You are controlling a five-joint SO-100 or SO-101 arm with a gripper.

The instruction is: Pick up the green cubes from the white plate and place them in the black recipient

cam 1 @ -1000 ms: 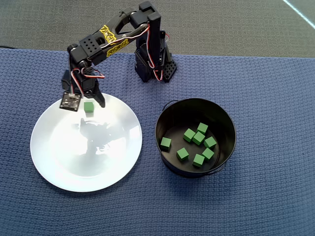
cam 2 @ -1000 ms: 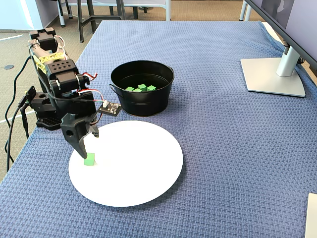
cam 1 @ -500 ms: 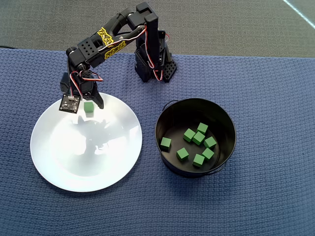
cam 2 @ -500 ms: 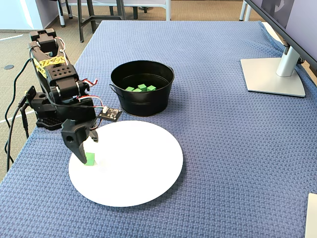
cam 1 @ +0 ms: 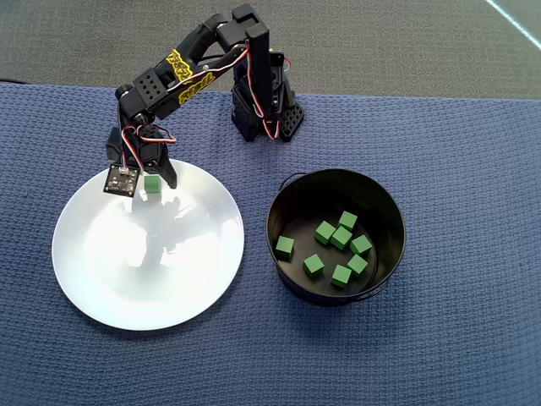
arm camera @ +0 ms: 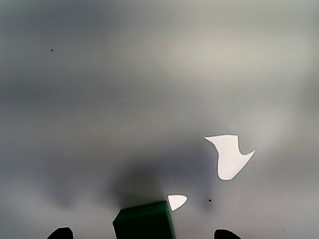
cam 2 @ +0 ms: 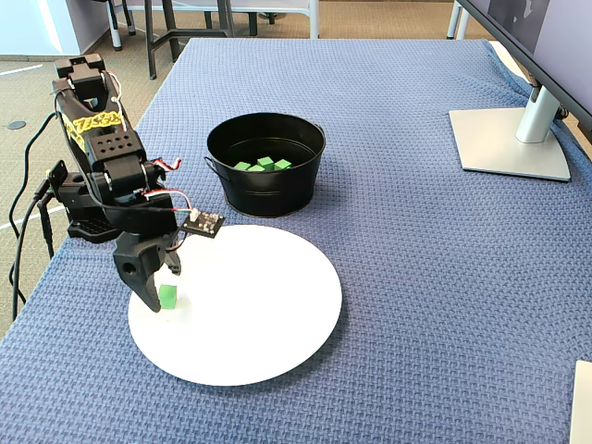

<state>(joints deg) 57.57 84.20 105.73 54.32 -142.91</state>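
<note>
Office — monitor stand (cam 2: 514,139), chair legs (cam 2: 185,23)

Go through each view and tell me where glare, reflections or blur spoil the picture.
Overhead view: the glossy white plate mirrors the arm as a grey smear. Wrist view: nearly all soft grey blur with two blown-out white patches; only the green cube at the bottom edge reads. Fixed view: evenly lit and sharp, plate without glare.

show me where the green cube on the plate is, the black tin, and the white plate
green cube on the plate (cam 1: 152,183): overhead view, on its top face.
black tin (cam 2: 268,196): fixed view, on its outer front wall.
white plate (cam 1: 148,279): overhead view, on its bare middle.
</note>
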